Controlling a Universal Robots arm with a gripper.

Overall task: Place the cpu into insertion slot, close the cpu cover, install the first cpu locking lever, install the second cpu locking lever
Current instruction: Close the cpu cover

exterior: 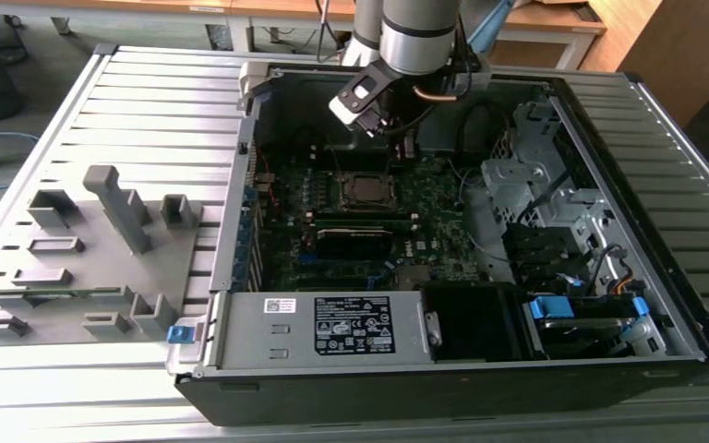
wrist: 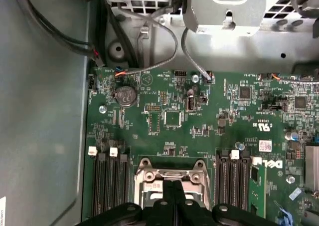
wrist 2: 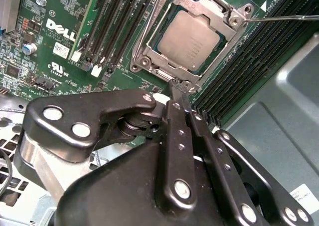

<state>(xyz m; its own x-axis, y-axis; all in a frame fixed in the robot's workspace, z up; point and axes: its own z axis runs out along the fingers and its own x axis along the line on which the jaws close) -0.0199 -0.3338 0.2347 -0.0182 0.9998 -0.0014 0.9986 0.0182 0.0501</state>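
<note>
The cpu (wrist 2: 189, 39), a dull silver square, lies in the insertion slot (exterior: 361, 187) on the green motherboard. The cpu cover (wrist 2: 230, 39), a metal frame with a window, lies flat around it. A thin metal locking lever (wrist 2: 284, 17) stretches from the socket's corner across the memory slots. My gripper (wrist 2: 175, 84) is shut with its fingers pressed together and nothing between them, its tip just off the socket's edge. In the exterior view the gripper (exterior: 386, 129) hangs inside the case above the socket. In the first wrist view the gripper (wrist: 172, 191) covers the middle of the cover (wrist: 172, 175).
Black memory slots (wrist 2: 114, 26) flank the socket on both sides. Cables (wrist: 149, 61) and a metal drive cage (exterior: 539, 185) crowd the case's right side. A power supply (exterior: 330, 328) fills the near end. A grey fixture plate (exterior: 84, 249) lies at the exterior view's left.
</note>
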